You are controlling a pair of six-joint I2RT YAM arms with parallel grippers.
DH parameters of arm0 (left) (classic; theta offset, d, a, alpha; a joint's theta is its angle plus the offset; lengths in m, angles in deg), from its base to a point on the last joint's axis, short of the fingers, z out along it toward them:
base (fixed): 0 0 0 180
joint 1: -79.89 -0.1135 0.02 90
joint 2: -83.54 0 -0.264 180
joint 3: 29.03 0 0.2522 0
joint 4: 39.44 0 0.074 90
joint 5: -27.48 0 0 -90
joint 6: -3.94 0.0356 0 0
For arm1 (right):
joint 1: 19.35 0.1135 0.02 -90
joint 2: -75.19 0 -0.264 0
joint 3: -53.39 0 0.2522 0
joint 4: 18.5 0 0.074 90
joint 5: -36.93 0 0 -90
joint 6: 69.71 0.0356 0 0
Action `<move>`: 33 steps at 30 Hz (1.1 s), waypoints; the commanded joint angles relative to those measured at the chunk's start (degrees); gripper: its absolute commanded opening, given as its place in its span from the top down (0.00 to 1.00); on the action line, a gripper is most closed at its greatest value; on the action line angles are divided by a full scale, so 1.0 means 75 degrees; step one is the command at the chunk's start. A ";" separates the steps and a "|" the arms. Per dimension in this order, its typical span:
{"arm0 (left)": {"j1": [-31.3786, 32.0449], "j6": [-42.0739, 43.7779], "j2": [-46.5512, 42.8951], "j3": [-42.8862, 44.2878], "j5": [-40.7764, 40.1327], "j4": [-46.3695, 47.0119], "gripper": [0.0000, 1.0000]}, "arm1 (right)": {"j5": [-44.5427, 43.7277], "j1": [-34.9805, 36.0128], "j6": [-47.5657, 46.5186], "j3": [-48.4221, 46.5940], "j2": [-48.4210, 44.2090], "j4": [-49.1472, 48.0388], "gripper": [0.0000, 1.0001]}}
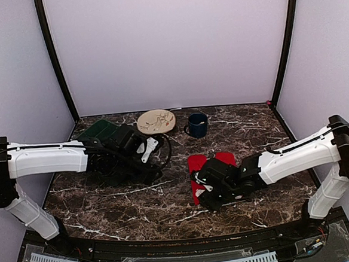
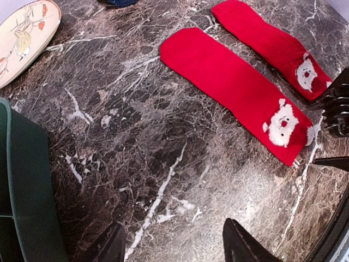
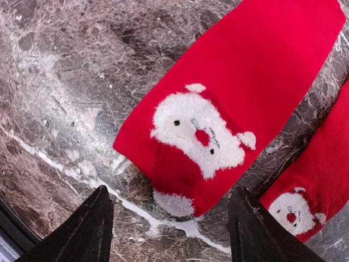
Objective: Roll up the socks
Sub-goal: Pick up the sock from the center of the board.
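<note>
Veined marble table [image 1: 137, 199], flat fuzzy-faced red socks [image 2: 229, 82]

Two robot arms, white shells w/ black joints & thin black cables: left arm [image 1: 47, 159], right arm [image 1: 293, 157]. Right gripper [image 3: 170, 232]: dark, pointed tips.

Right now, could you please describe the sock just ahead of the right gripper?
The sock is bright red knit-looking fabric with a fluffy white Santa face, red nose and white pompom at one end. It lies flat on the marble table, unrolled, beside its twin without touching. The open right gripper hovers by its Santa end; nothing grips it.
</note>
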 commanded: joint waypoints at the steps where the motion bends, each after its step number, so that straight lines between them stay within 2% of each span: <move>1: 0.0006 -0.0295 -0.0407 -0.0309 0.0268 0.0861 0.36 | -0.0290 0.0079 -0.0208 -0.0395 0.0185 0.0472 0.35; 8: 0.0009 -0.0469 -0.0180 -0.0396 0.0416 0.1069 0.35 | -0.0050 0.0084 -0.0592 -0.0509 0.0401 0.0799 0.50; 18: 0.0006 -0.0558 -0.0058 -0.0520 0.0403 0.1301 0.37 | -0.0124 0.0084 -0.1089 -0.0426 0.0565 0.0768 0.55; 22: 0.0006 -0.0639 0.0008 -0.0607 0.0426 0.1407 0.38 | -0.0036 0.0078 -0.1315 -0.0384 0.0661 0.0722 0.66; 26: 0.0006 -0.0696 0.0060 -0.0687 0.0472 0.1475 0.39 | 0.0112 0.0080 -0.1494 -0.0239 0.0685 0.0590 0.72; 33: 0.0007 -0.0721 -0.0045 -0.0874 0.0415 0.1610 0.40 | 0.0423 0.0083 -0.1675 0.0106 0.0567 0.0218 0.88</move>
